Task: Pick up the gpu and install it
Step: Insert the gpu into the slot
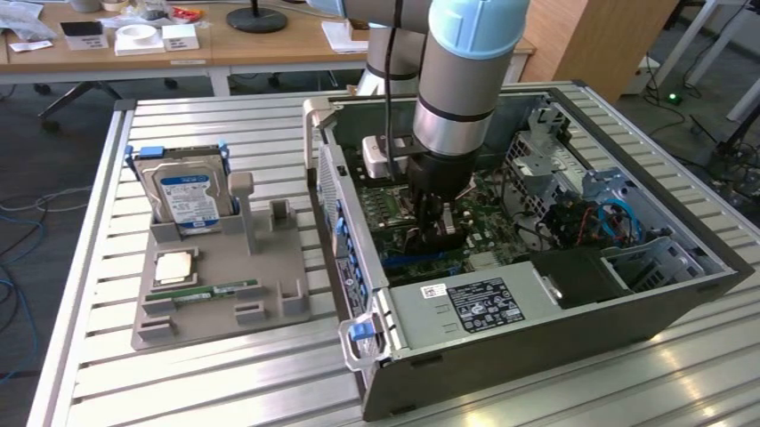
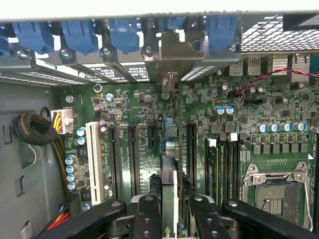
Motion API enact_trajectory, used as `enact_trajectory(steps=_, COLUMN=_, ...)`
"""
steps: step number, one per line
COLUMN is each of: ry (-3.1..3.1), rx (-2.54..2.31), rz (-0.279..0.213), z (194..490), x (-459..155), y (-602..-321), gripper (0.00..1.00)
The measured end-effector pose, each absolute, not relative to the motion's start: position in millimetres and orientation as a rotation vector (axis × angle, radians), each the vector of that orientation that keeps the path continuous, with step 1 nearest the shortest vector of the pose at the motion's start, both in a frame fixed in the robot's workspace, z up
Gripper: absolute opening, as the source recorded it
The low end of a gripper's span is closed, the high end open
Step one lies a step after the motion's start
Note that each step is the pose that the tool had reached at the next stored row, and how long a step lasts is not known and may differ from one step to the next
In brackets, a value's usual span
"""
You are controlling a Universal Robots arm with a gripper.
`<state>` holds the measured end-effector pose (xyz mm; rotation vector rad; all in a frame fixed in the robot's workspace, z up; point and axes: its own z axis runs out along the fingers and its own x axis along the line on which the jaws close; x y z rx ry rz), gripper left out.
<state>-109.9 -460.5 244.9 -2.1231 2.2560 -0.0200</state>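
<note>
Arm: reaches down into the open computer case;
Gripper: inside the case, just above the motherboard, clamped on the dark gpu;
Grey tray: beside the case, on the exterior view's left, holding the hard drive upright

Case wall seemingly near gripper

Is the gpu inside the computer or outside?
Inside: the gripper holds the gpu on edge over the motherboard, within the case.
</note>
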Motion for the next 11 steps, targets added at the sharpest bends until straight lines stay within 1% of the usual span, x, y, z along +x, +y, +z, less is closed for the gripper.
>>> enact_trajectory(steps=11, ry=2.255, rx=-2.122, rz=-0.017, z=244.9, x=-110.0, y=-460.6, gripper=0.26)
